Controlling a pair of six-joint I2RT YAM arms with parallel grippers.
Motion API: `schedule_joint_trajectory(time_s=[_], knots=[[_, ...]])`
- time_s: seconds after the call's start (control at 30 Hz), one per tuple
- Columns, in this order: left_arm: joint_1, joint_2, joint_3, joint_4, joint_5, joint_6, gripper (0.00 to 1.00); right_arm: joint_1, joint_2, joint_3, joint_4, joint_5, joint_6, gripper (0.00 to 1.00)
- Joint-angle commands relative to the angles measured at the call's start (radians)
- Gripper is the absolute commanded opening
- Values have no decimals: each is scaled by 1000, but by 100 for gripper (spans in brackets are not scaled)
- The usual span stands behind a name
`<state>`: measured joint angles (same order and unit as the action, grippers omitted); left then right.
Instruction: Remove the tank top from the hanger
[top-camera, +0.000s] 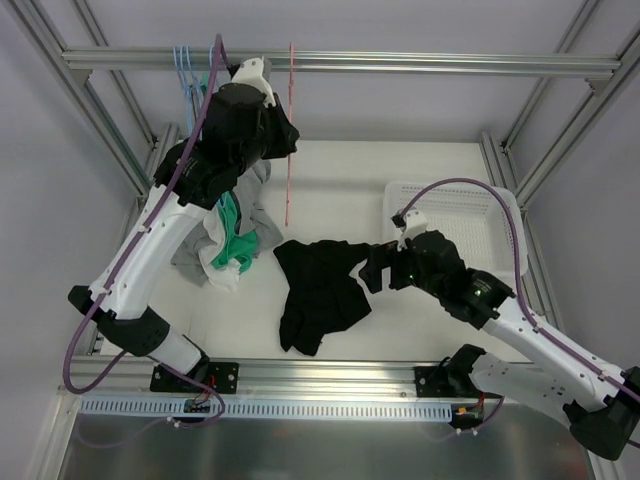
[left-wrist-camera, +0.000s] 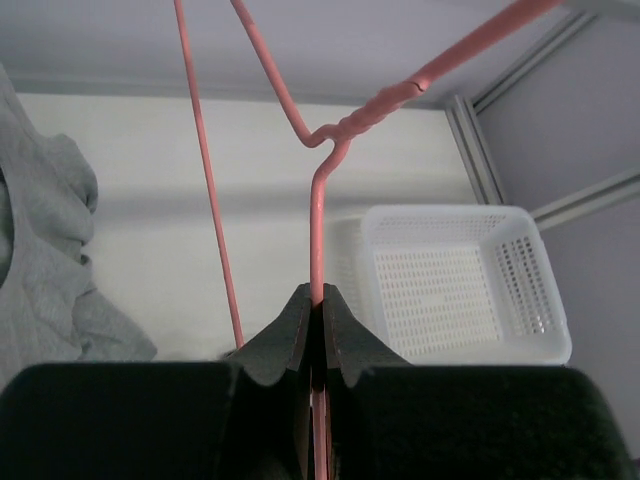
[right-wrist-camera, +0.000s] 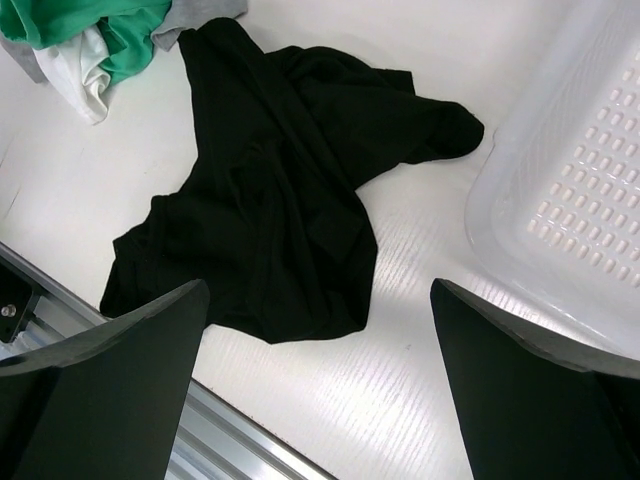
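The black tank top (top-camera: 320, 290) lies crumpled on the white table, off the hanger; it also shows in the right wrist view (right-wrist-camera: 270, 210). The bare pink wire hanger (top-camera: 288, 180) hangs from my left gripper (top-camera: 285, 138), which is raised near the top rail. In the left wrist view the jaws are shut on the hanger's wire (left-wrist-camera: 316, 220) at my left gripper (left-wrist-camera: 316, 300). My right gripper (top-camera: 375, 268) is open and empty, well above the table at the tank top's right edge, also in the right wrist view (right-wrist-camera: 318, 290).
Green, grey and white clothes (top-camera: 235, 245) hang left of the tank top. A white perforated basket (top-camera: 470, 225) stands at the right. Blue hangers (top-camera: 185, 75) hang on the top rail (top-camera: 400, 63). A metal rail (top-camera: 330, 372) runs along the near edge.
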<state>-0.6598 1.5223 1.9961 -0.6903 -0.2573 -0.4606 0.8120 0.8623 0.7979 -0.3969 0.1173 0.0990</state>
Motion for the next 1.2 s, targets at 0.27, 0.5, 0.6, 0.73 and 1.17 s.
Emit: schedule_joint_trajectory(time_s=[0.27,0.5,0.6,0.73,1.17], knots=[[143,183,236,69,234,-42,0,1,-68,-17,10,10,-16,99],[155,219,178,75,256,-73,0,3,-77,-26,12,-2,-22,100],[158,252,178,75,283,-81,0,1,-69,-31,26,-27,-18,99],[160,274,161,78,297,-95,0,3,-66,-52,59,-57,-9,99],[150,86,-63,90,228,-66,48,12,69,-86,161,-193,-90,99]])
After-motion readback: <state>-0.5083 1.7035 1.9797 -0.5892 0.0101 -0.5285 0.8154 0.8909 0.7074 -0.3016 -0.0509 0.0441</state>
